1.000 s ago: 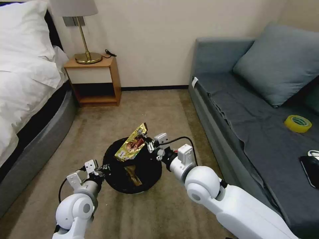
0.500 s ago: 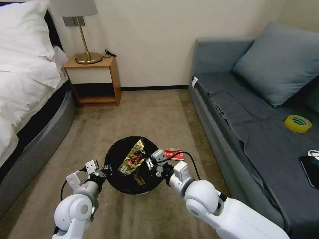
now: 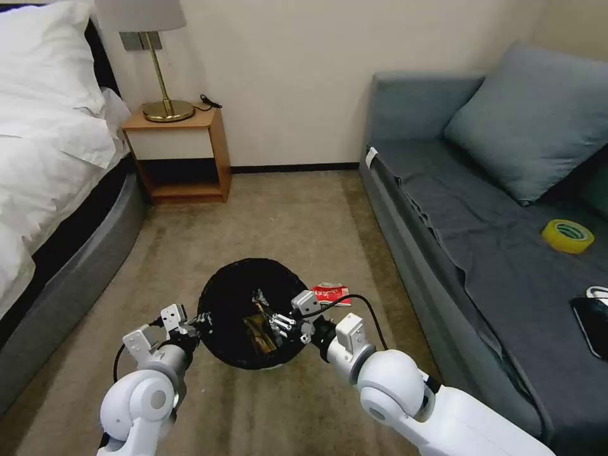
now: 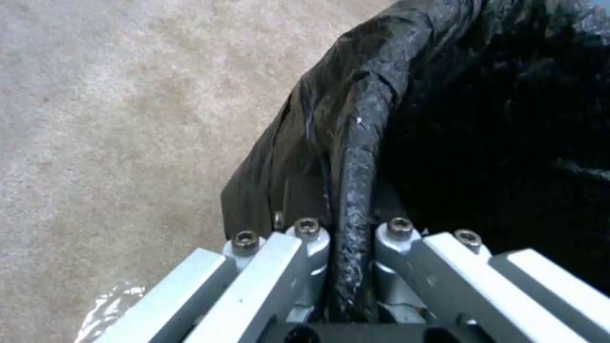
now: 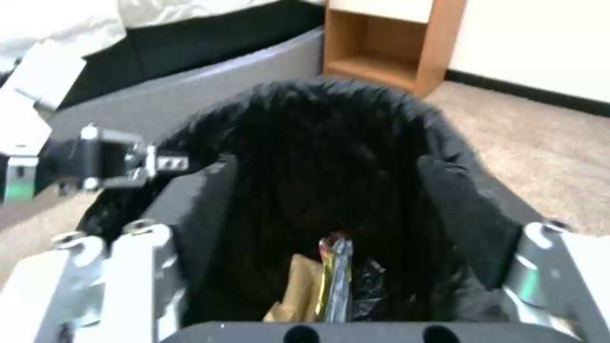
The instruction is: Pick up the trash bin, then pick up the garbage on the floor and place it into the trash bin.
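The trash bin (image 3: 235, 297), lined with a crinkly black bag, hangs low over the carpet. My left gripper (image 3: 197, 322) is shut on its near-left rim (image 4: 356, 157), and the left wrist view shows my left gripper (image 4: 351, 233) clamped on the bag-covered edge. Above the bin's mouth, my right gripper (image 3: 271, 315) stands open with nothing between its fingers (image 5: 197, 200). A yellow-brown snack wrapper (image 5: 335, 278) and brown paper (image 5: 299, 286) lie down inside the bin. A red-and-white snack packet (image 3: 332, 294) lies on the floor just right of the bin.
A grey sofa (image 3: 481, 253) runs along the right, with a yellow tape roll (image 3: 567, 235) and a black phone (image 3: 592, 324) on it. The bed (image 3: 57, 190) lies to the left. A wooden nightstand (image 3: 180, 152) with a lamp stands at the far wall.
My right gripper came down over the bin with the yellow-brown wrapper and opened. The wrapper now lies inside the bin. The red-and-white packet has come into sight.
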Available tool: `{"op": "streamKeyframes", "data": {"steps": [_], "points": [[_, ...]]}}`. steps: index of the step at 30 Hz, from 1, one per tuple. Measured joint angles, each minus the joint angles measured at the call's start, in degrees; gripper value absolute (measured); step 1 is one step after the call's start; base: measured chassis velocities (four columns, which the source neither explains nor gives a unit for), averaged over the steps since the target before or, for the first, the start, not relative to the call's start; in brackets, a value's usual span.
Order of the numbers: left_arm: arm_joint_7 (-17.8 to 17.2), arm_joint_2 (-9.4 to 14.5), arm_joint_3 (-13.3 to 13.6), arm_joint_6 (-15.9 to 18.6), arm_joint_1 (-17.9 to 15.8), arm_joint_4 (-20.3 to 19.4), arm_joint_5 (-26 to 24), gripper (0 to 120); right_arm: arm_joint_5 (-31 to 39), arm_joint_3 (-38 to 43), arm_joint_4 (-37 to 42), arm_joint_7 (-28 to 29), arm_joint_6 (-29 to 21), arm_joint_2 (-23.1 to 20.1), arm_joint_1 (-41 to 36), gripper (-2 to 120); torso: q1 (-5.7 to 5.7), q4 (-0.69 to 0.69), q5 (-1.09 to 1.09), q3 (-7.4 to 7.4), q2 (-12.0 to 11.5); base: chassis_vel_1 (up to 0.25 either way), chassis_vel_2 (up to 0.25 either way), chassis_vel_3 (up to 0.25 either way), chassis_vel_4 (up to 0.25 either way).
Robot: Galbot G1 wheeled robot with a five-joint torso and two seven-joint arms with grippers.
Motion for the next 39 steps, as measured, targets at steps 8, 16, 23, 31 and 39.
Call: {"op": "streamKeyframes", "data": {"steps": [8,16,23,31,39], "points": [[-1.41,0.14,-2.22,-0.59,0.26,-1.03,0.84,3,-10.48,9.52,0.45,0.12,2.11,1.47,-4.15,99,0.00,0.01,0.00,0.00,0.00,0.000,0.000,0.000,0.000],[-1.60,-0.38,-2.70,-0.96,1.07,-2.87,1.19,3,-21.15,19.93,2.82,-1.00,4.50,3.22,-13.13,100,0.00,-0.01,0.00,0.00,0.00,0.000,0.000,0.000,0.000],[-1.61,-0.79,-3.96,-1.90,1.60,-3.58,2.29,3,-27.29,27.61,4.97,-2.27,7.52,9.04,-22.10,100,0.00,0.00,0.00,0.00,0.00,0.000,0.000,0.000,0.000],[-1.42,-0.50,-5.15,-2.13,1.94,-3.96,2.33,3,-29.81,32.25,6.53,-3.64,10.21,12.91,-28.23,100,0.00,0.00,0.00,0.00,-0.01,0.000,0.000,0.000,0.000],[-1.41,-0.38,-5.64,-2.38,1.82,-3.92,2.31,3,-32.95,35.09,7.75,-4.24,11.68,15.65,-31.74,100,0.00,0.00,-0.01,0.00,-0.01,0.000,0.000,0.000,0.000]]}}
